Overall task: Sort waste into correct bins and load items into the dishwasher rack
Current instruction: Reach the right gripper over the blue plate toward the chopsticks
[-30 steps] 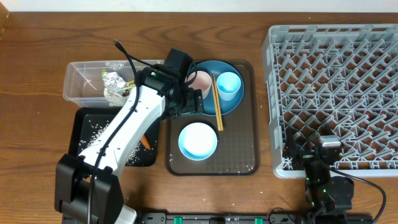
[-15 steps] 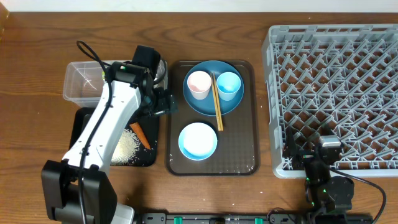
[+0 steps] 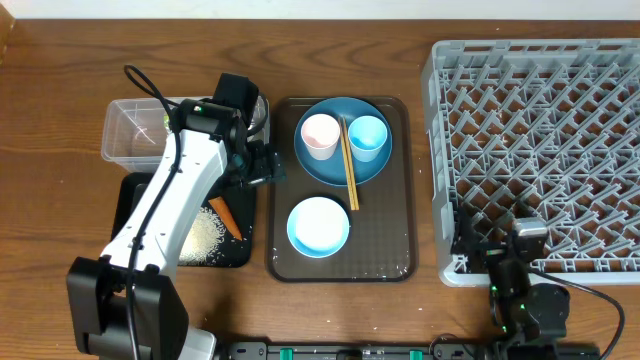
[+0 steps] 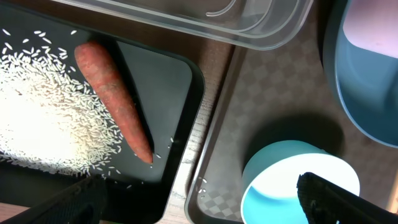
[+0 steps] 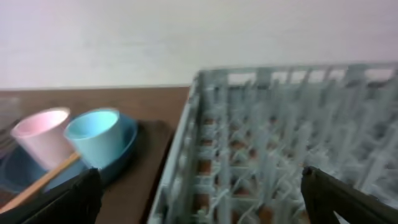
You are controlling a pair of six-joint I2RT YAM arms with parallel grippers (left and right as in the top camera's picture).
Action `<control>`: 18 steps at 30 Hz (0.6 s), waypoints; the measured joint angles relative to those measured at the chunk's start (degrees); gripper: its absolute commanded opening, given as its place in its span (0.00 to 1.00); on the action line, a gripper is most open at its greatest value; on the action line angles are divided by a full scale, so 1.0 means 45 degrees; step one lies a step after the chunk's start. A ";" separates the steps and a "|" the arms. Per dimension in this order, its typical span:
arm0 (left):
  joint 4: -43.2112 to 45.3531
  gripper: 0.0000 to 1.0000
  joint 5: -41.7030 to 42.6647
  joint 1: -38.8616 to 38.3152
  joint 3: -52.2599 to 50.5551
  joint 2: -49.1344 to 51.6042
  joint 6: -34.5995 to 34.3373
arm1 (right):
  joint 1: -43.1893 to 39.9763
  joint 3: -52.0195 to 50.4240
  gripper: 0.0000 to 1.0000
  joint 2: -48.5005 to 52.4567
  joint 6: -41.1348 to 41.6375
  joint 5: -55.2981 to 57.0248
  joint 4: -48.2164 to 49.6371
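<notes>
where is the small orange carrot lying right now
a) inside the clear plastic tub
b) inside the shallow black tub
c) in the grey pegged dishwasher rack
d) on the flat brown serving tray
b, since the left wrist view shows the small orange carrot lying on the floor of the shallow black rectangular tub, right beside the loose white rice grains.
</notes>
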 measured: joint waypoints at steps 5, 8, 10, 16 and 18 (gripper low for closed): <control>-0.0005 1.00 0.0000 0.0000 0.0000 0.0000 0.0000 | 0.0000 0.2021 0.99 0.0199 0.0384 -0.0384 -0.3473; -0.0010 1.00 -0.0005 0.0000 0.0000 0.0000 0.0000 | 0.0000 0.4245 0.99 0.0986 0.0597 -0.0588 -0.4643; -0.0019 1.00 -0.0010 0.0000 0.0000 0.0000 0.0000 | 0.0000 0.6164 0.99 0.1982 0.0733 -0.0889 -0.5304; -0.0019 1.00 -0.0053 0.0000 -0.0005 0.0000 0.0000 | 0.0000 1.2692 0.99 0.6824 0.0933 -0.2147 -1.0681; -0.0019 1.00 -0.0044 0.0000 0.0000 0.0000 0.0005 | 0.0000 1.4785 0.99 0.8772 0.0967 -0.2497 -1.2774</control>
